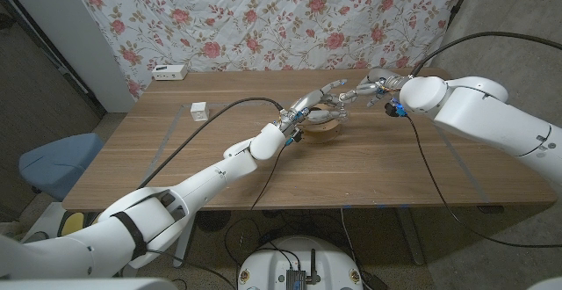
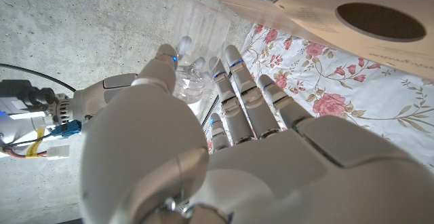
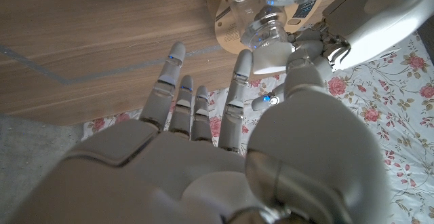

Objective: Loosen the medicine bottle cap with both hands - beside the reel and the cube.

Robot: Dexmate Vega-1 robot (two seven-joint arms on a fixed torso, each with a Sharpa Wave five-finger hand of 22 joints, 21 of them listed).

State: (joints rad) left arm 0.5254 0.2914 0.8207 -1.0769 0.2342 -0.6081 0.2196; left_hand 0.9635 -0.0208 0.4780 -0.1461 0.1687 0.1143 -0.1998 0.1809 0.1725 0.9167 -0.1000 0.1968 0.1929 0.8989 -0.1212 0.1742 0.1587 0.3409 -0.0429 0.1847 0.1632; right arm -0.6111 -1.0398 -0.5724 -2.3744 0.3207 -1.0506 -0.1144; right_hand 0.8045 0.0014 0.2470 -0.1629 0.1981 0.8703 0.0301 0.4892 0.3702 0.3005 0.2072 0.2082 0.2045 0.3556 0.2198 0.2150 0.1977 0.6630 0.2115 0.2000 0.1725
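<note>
While the left hand grips the clear medicine bottle just above the wooden reel, the right hand, fingers around its cap end, should twist gently, the left holding firm.

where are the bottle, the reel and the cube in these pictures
bottle (image 3: pixel 266 32): right wrist view, on its clear body between the fingers.
reel (image 2: pixel 380 20): left wrist view, on its flat wooden face by the hole.
cube (image 1: pixel 199 110): head view, on its white top.
</note>
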